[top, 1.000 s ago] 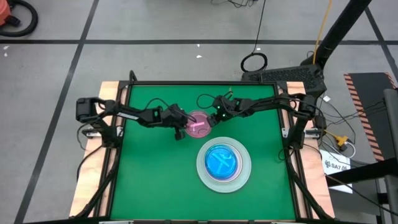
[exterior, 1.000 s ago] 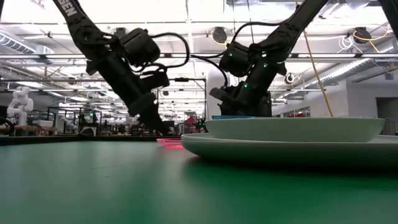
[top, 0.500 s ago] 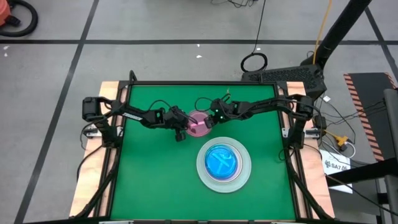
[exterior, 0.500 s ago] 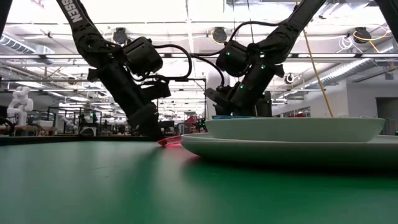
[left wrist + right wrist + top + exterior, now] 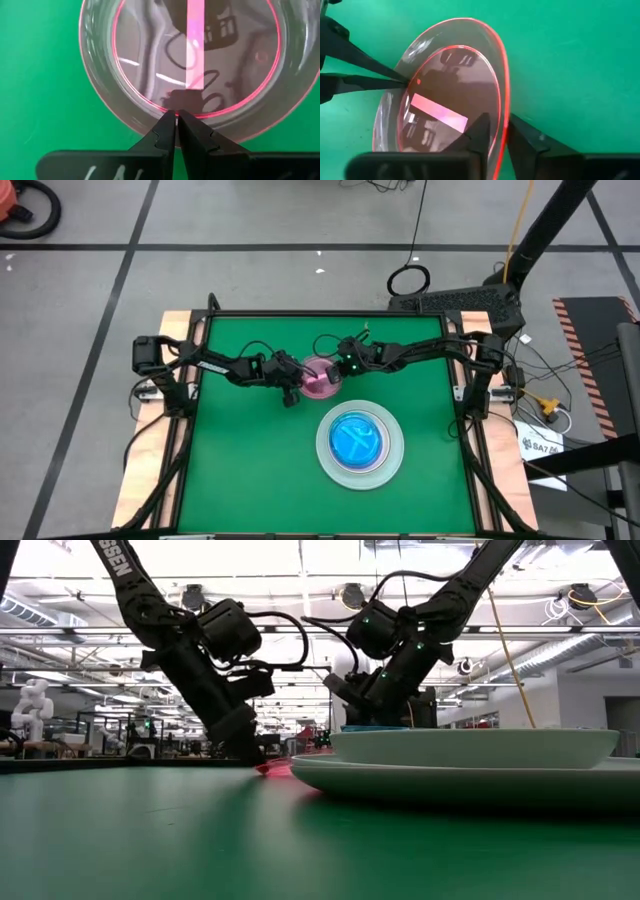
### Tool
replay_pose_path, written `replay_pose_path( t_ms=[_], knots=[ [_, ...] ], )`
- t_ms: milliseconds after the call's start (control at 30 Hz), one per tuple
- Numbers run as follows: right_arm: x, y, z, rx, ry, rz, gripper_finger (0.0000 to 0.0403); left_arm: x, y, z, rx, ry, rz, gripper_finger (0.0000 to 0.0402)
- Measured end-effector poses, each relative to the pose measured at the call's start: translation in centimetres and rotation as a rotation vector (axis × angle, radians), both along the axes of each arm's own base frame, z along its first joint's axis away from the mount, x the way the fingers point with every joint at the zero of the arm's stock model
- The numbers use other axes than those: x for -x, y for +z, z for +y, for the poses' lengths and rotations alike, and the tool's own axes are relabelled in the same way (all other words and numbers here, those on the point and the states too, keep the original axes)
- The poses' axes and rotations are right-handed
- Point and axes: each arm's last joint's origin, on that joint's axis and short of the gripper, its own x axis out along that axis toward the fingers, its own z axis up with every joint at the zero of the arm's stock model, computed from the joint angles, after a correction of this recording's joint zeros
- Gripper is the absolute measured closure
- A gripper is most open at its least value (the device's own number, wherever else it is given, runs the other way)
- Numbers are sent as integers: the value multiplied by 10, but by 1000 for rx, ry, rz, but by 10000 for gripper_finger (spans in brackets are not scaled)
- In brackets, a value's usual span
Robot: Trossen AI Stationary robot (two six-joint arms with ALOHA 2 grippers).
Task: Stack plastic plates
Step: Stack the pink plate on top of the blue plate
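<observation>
A small clear pink plate [image 5: 320, 378] sits at the table's middle far part, between my two grippers. My left gripper [image 5: 296, 383] is shut, its tips on the plate's left rim. My right gripper [image 5: 334, 372] is shut on the plate's right rim. In the low view the pink plate [image 5: 275, 767] tilts, its left edge down on the green mat. Nearer the front, a teal plate [image 5: 358, 440] lies on top of a stack of larger pale plates [image 5: 325, 452]. My left gripper rests its shut fingertips [image 5: 170, 117] on the pink plate's rim [image 5: 150, 107] at its left side, slanting down from the table's left. That side of the plate stays on the mat. My right gripper pinches the plate's right rim [image 5: 503, 107], one finger [image 5: 480, 127] inside the plate and one [image 5: 522, 132] outside, coming from the table's right. That side is raised off the mat, so the plate is tilted.
The stack of plates [image 5: 470, 780] stands close in front of the low camera, right of centre on the green mat [image 5: 250, 470]. Free mat lies on the left and at the near left. A metal frame [image 5: 200, 360] borders the table.
My right gripper has gone a little toward the table's left and up with the pink plate's right rim. The plate has tipped from flat to tilted, its left edge staying on the mat under my left gripper's tips.
</observation>
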Motion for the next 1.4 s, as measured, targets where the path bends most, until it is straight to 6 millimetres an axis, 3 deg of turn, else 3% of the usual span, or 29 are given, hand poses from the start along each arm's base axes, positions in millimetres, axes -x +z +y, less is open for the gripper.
replay_pose_path(
  t_ms=[133, 267, 500, 733, 867, 1067, 1200, 1400],
  knots=[
    [-1, 1, -1, 19, 21, -9, 393, 5, 14, -1, -6, 13, -20, 371],
    [2, 5, -7, 39, 36, -8, 393, 18, 49, -5, -17, 13, -73, 371],
    [19, 47, -21, 18, 170, -127, 392, 56, 125, -37, -40, -65, -297, 371],
    [58, 92, 0, -217, 480, -176, 395, 98, 168, -82, 10, -248, -479, 371],
    [80, 100, 27, -293, 564, -80, 396, 110, 167, -106, 22, -394, -469, 371],
    [88, 65, 72, -328, 623, -1, 396, 115, 132, -132, 5, -521, -537, 371],
    [91, 40, 84, -260, 563, 14, 392, 117, 121, -136, -16, -529, -573, 371],
    [90, 34, 92, -200, 563, -30, 343, 116, 120, -134, -65, -522, -568, 371]
  ],
)
